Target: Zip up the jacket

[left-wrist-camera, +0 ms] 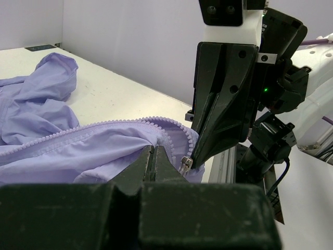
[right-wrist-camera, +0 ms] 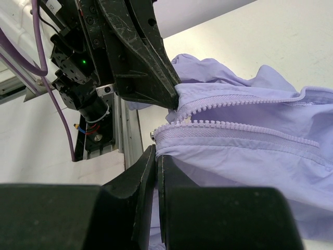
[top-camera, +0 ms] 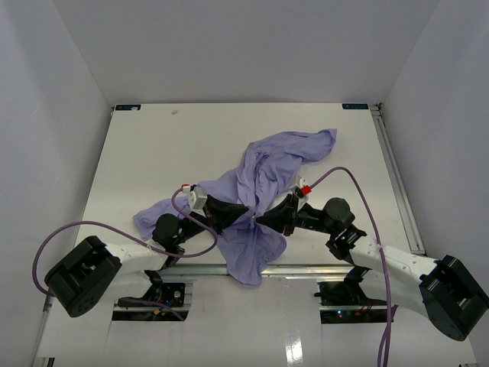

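Observation:
The lavender jacket (top-camera: 267,164) lies crumpled mid-table, its lower end hanging over the near edge. Both grippers meet at that end. My left gripper (top-camera: 246,212) is shut on the fabric beside one row of zipper teeth (left-wrist-camera: 152,153). My right gripper (top-camera: 261,220) is shut on the cloth just under the other row (right-wrist-camera: 157,151). In the right wrist view the two rows of teeth (right-wrist-camera: 234,127) run side by side, unjoined. A small metal zipper pull (left-wrist-camera: 186,165) hangs at the right gripper's tip. The left gripper's tip (right-wrist-camera: 174,103) pinches the upper row.
The white table (top-camera: 153,153) is boxed in by white walls on three sides. An aluminium rail (top-camera: 306,269) runs along the near edge under the hanging cloth. Purple cables (top-camera: 359,183) loop from both arms.

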`<act>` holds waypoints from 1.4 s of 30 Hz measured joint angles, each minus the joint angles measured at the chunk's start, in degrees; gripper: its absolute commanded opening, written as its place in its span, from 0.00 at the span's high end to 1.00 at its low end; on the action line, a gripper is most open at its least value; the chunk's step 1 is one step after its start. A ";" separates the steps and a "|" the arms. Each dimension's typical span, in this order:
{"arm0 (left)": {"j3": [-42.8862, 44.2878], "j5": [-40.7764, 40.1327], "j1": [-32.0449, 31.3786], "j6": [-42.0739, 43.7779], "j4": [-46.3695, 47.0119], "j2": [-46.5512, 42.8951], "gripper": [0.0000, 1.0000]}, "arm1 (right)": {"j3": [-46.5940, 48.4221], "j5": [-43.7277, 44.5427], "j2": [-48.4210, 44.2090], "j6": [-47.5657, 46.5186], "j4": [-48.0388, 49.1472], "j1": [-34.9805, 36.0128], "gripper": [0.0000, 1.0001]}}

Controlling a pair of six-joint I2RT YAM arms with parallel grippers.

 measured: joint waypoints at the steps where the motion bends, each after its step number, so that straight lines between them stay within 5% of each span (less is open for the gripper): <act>1: 0.00 0.01 0.00 -0.19 0.01 -0.17 1.00 | 0.00 -0.03 0.00 0.14 0.19 0.00 0.92; 42: -1.80 -1.26 0.00 -2.93 0.26 -5.15 1.00 | -0.02 -4.31 6.40 2.97 6.17 0.00 0.92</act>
